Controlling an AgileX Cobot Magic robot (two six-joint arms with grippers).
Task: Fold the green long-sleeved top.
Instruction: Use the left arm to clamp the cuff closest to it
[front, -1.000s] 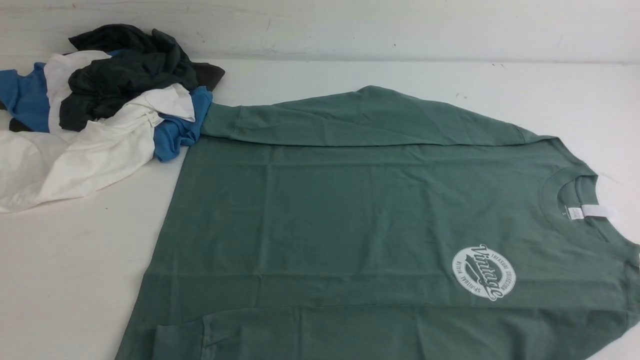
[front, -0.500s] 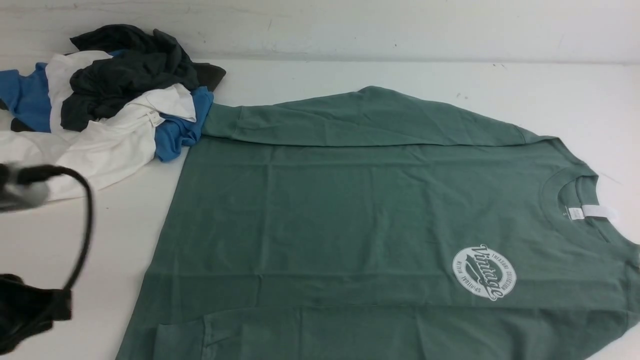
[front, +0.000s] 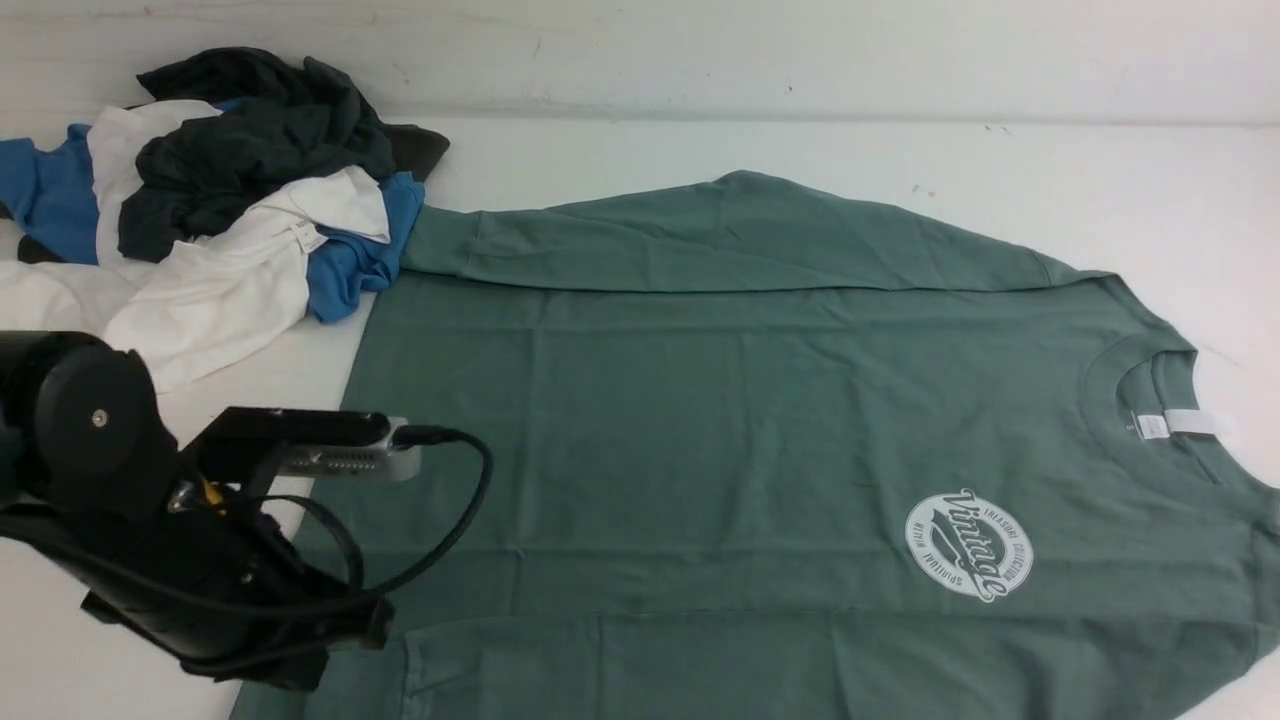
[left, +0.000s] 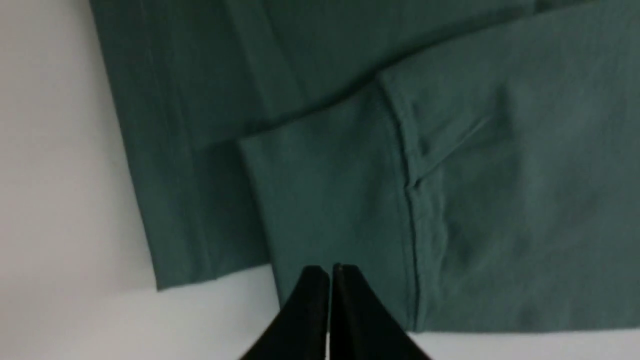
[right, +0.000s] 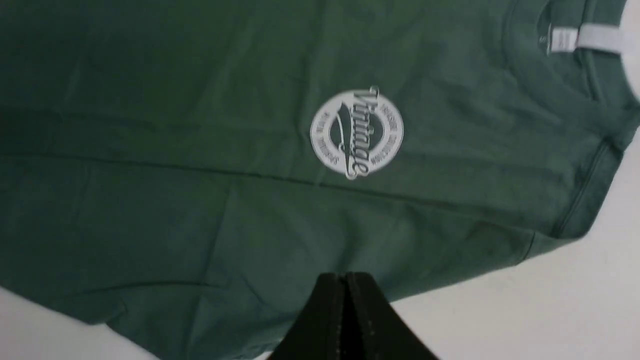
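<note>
The green long-sleeved top (front: 700, 420) lies flat on the white table (front: 800, 145), neck to the right and hem to the left. Both sleeves are laid along its body. Its round white logo (front: 967, 545) and white neck tag (front: 1150, 425) face up. My left arm (front: 150, 530) hangs over the top's near left corner. In the left wrist view the left gripper (left: 330, 270) is shut and empty, just above the near sleeve's cuff (left: 325, 200). The right gripper (right: 345, 276) is also shut and empty, over the top's near edge below the logo (right: 356, 132); it is outside the front view.
A heap of white, blue and black garments (front: 200, 200) sits at the back left, touching the far sleeve's cuff. A pale wall (front: 700, 50) bounds the table's far side.
My left arm has entered the front view from the left and swung right over the top's near left corner. The top has not moved.
</note>
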